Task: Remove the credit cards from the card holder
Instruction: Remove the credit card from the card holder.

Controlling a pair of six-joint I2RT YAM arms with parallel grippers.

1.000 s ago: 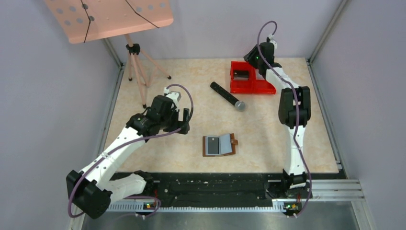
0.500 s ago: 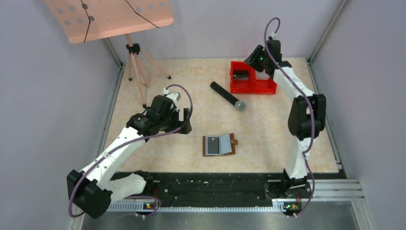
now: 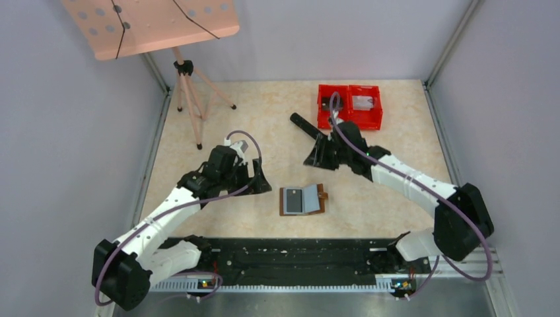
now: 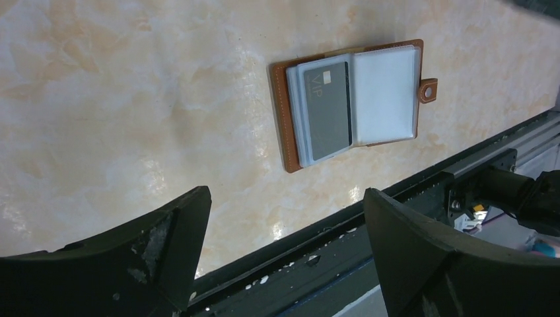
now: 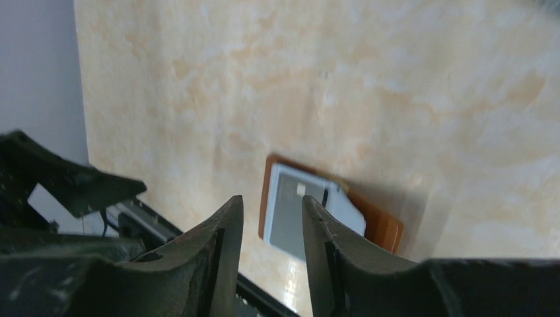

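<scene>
Card holder (image 3: 303, 200) lies open and flat on the bench (image 3: 224, 125), near the front edge and roughly midway between the two arms. Its brown leather border shows around pale inner pockets. In the left wrist view a grey card marked VIP (image 4: 328, 111) sits in the left-hand pocket; the right-hand pocket looks pale and I cannot tell whether it holds anything. A small brown tab (image 4: 428, 91) projects from the edge beside that pocket.

Left tool (image 3: 259, 179) hangs just left of the card holder, apart from it, fingers spread wide with nothing between them. Its own camera shows both fingers (image 4: 173, 241) clear of the leather.

Right tool (image 3: 315, 155) stands behind the card holder, above the bench and not touching it. Its fingers (image 5: 223, 247) are separated by a narrow gap and pinch nothing; the card holder shows through that gap.

Red twin bins (image 3: 350, 105) sit at the far side of the bench, a pale flat item in the right compartment. A black rod-shaped object (image 3: 300, 122) lies in front of the bins, partly hidden by the right arm. A pink perforated stand (image 3: 152, 23) on a tripod (image 3: 188, 99) occupies the far left corner.
</scene>
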